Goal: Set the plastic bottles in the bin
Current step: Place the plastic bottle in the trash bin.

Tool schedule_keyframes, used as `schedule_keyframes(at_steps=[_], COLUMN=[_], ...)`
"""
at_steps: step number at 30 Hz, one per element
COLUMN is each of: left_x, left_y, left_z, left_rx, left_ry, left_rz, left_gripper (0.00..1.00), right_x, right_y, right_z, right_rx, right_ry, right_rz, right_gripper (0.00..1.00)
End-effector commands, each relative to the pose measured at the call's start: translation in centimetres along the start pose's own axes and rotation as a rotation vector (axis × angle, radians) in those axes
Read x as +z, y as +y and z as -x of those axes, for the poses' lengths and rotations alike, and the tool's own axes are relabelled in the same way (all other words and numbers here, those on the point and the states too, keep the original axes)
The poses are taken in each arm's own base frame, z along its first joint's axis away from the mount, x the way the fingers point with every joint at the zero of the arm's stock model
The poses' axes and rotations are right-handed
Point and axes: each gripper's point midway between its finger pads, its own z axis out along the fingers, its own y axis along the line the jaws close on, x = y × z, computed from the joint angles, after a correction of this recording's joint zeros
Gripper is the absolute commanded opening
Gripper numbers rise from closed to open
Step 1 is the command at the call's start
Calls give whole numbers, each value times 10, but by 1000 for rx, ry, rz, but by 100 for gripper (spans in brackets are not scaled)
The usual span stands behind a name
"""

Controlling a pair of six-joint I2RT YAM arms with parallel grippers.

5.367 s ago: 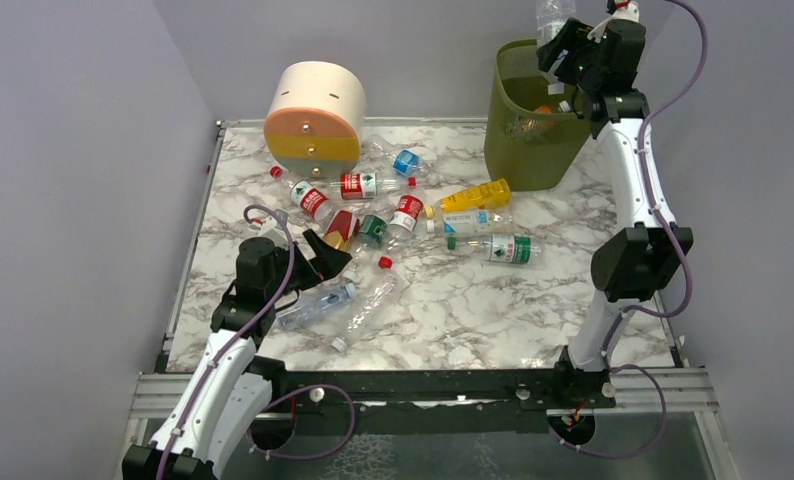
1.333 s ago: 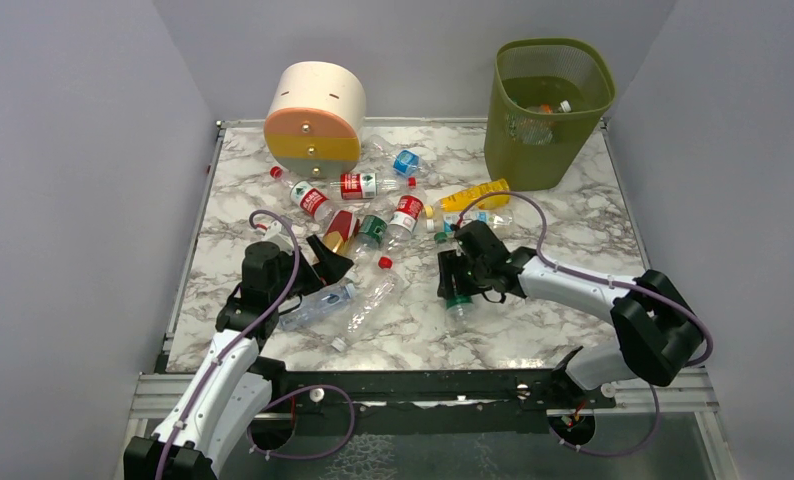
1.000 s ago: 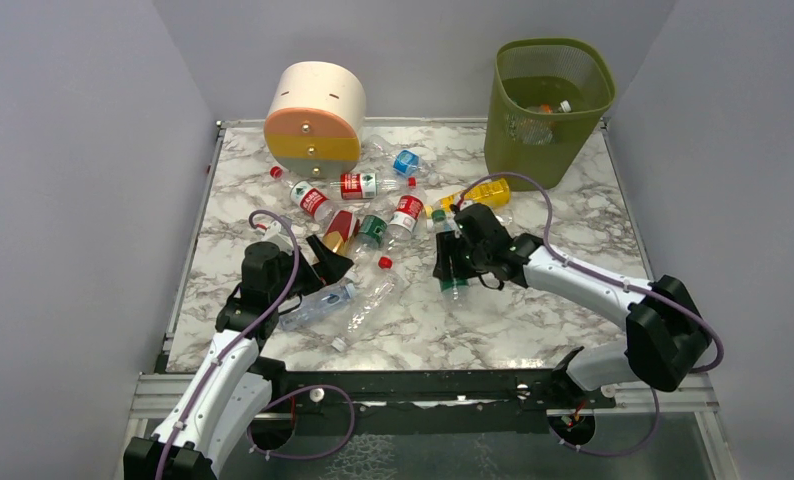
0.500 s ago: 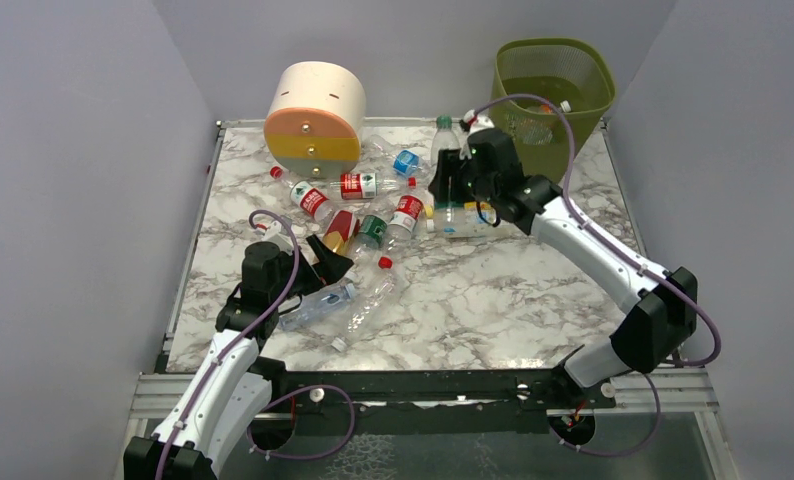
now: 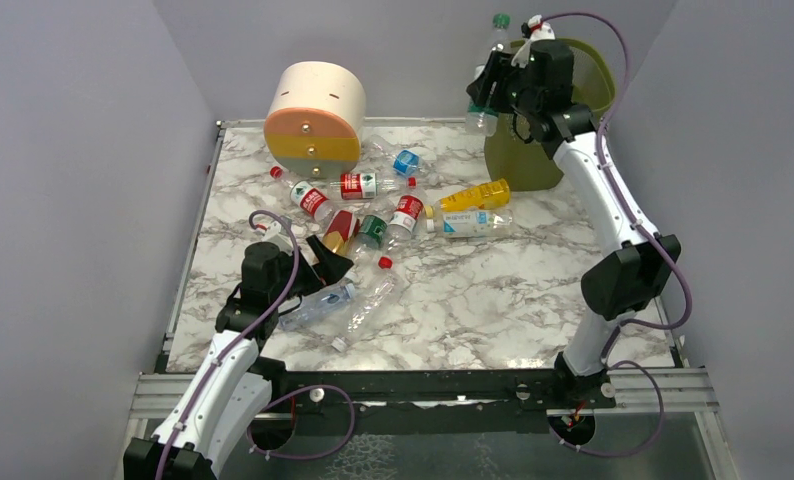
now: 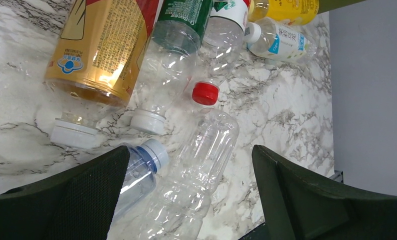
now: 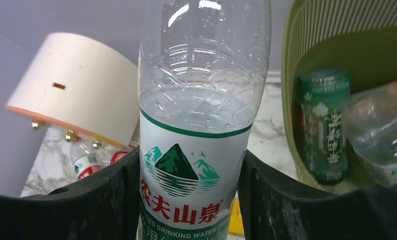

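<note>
The marble counter (image 5: 493,300) carries the olive bin (image 5: 523,160) at far right and a round drawer box (image 5: 315,115) at the back, left of centre. Loose plastic bottles (image 5: 373,215) lie scattered mid-counter. The right gripper (image 5: 493,85) grasps a clear green-labelled bottle (image 7: 196,150), upright, just left of the bin's rim. The left gripper (image 5: 328,260) hangs released over the near-left bottles.

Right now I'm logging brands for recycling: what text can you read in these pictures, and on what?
"农夫山泉", red, on the white label of the clear bottle raised beside the bin.
"DRINKING WATER", white on green, below it on the same label.
Green bottle in the bin: vertical characters, too blurred to read.
Orange bottle in the left wrist view: print too small to read.
</note>
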Motion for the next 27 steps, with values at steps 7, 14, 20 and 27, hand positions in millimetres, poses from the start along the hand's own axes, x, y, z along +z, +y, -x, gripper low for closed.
schedule_keyframes(at_steps=[7, 14, 20, 27], left_x=[-6, -10, -11, -19], left_y=[-11, -19, -26, -36], left_z=[10, 17, 23, 31], left_rx=[30, 49, 68, 76], left_ry=[-19, -20, -14, -28], left_rz=[-14, -19, -24, -32], left_gripper=[99, 99, 99, 99], right_x=[-4, -14, -9, 18], right_y=[-18, -94, -138, -160], right_z=[100, 129, 139, 138], right_rx=[45, 138, 162, 167], right_ry=[-204, -252, -281, -277], right_rz=[99, 42, -4, -32], right_gripper=[63, 63, 63, 81])
